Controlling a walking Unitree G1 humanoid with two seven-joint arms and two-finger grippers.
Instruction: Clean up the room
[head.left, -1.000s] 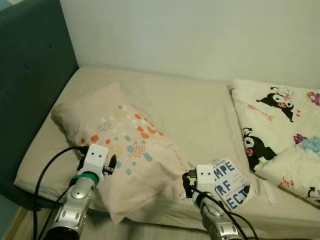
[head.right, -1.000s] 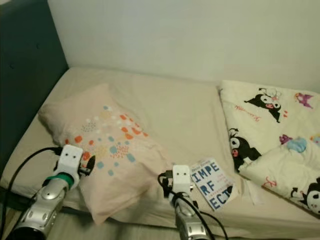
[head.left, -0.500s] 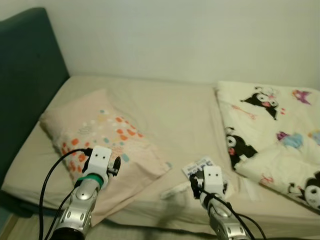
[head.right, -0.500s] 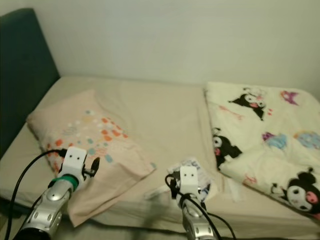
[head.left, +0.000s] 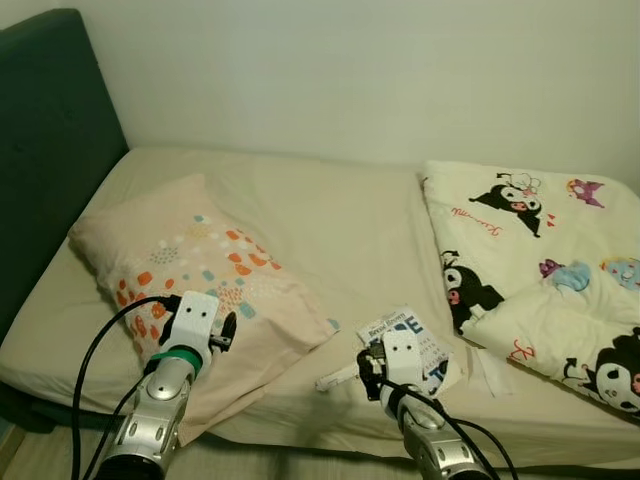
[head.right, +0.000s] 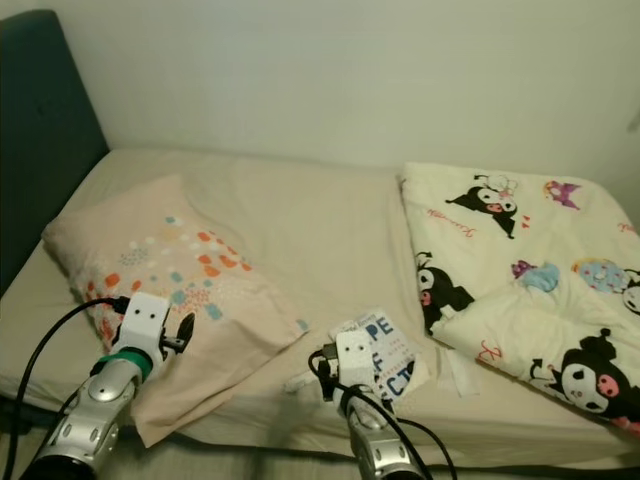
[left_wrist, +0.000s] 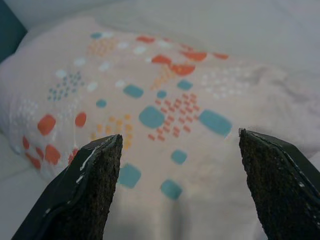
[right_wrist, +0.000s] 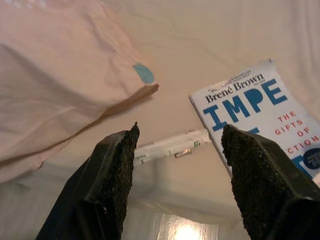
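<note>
beige bed (head.left: 360, 225), spotted pillow (head.left: 200, 270), book (right_wrist: 260, 112), cartoon quilt (head.left: 540, 260), white stick (right_wrist: 170, 145)

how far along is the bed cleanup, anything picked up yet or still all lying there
Nothing looks tidied yet. The book and a small white stick-like item lie loose on the sheet near the bed's front edge, the pillow sits askew and the cartoon-print blanket is bunched up. In hand: nothing. The right gripper hangs open above the white item beside the book, the left gripper open over the pillow. Everything remains to do.
</note>
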